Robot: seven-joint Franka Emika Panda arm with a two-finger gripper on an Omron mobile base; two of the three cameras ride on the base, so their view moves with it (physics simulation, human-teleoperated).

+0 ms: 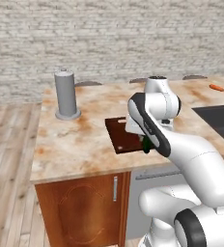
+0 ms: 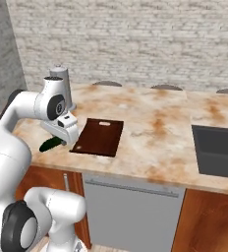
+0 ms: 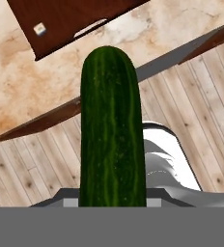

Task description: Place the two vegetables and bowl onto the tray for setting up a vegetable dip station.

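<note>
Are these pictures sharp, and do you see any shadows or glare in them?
Left base view: soft and slightly blurred, flat light, faint shadow at the grey cylinder. Right base view: same softness, no glare on the tray. Hand view: the cucumber in the pincer is sharp, evenly lit.

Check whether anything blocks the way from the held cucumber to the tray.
Nothing visible does. The gripper holds the cucumber at the counter's front edge, just beside the tray. The tray's surface is bare, and the grey cylinder stands farther back, out of the path.
</note>
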